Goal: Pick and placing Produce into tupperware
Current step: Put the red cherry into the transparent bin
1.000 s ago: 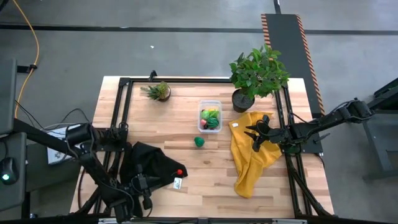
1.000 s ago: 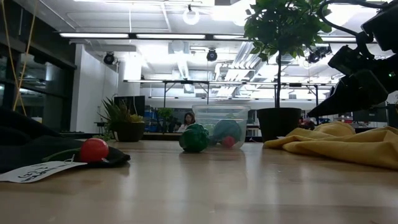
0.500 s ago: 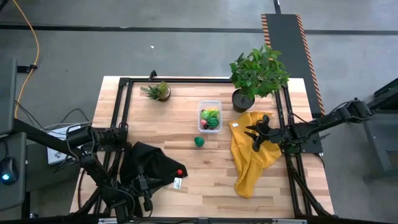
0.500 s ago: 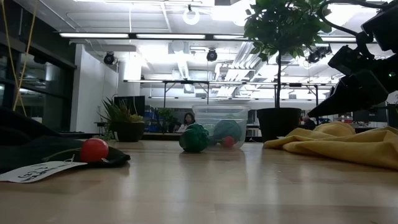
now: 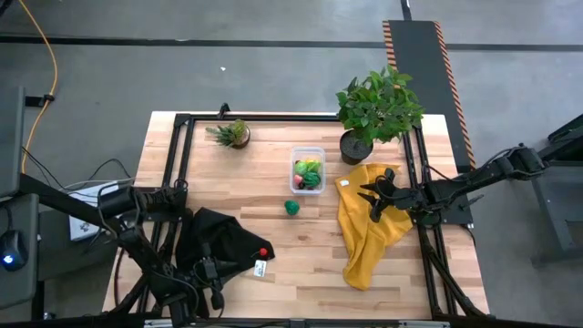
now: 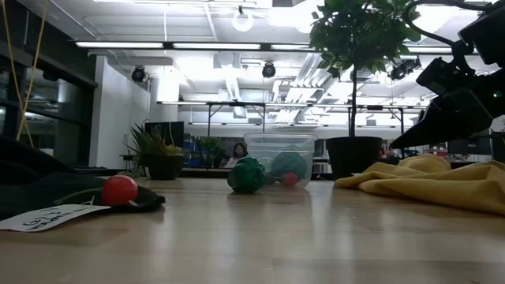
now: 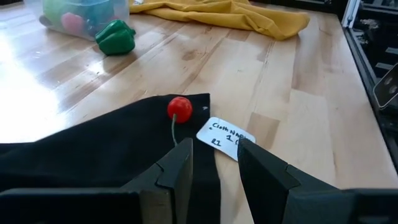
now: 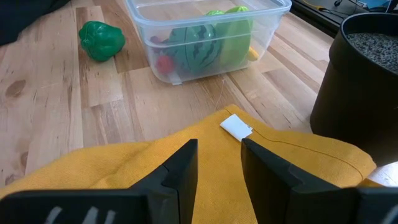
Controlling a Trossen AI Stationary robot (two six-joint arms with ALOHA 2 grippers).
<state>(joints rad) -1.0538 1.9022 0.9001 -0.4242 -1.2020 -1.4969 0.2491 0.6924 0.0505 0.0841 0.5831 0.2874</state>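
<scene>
Two pieces of produce remain outside the tupperware [image 5: 307, 169]: a green pepper [image 5: 291, 208] on bare wood just beside the container's near side, and a small red cherry-like piece [image 7: 180, 107] with a stem, lying on the edge of the black cloth [image 5: 217, 239] next to a white tag [image 7: 226, 137]

Left gripper [image 7: 214, 163] hovers low over the black cloth, jaws narrow with a slim gap, nothing between them, red piece straight ahead of the fingertips. Right gripper [image 8: 219, 160] hangs over the yellow cloth [image 5: 369, 228], jaws also narrow and empty, looking toward the container and the pepper

Likely step: left arm goes for the red piece. To do it well: open wider before descending, come down centred on the round body not the stem, avoid pinching cloth or tag, since fabric could lift with it. The pepper is closer to the right arm's side; it would need a wider opening and a grip across its middle

Container is a clear tub, no lid on, sitting between the small spiky plant [image 5: 233, 134] and the big potted plant [image 5: 376, 111]. Inside: striped dark-green melon [image 8: 194, 53], light-green leafy piece [image 8: 233, 34], a yellow bit at the far end, and a small red/pink piece [image 8: 164, 63] against the wall. Fairly full, room on top only
</scene>
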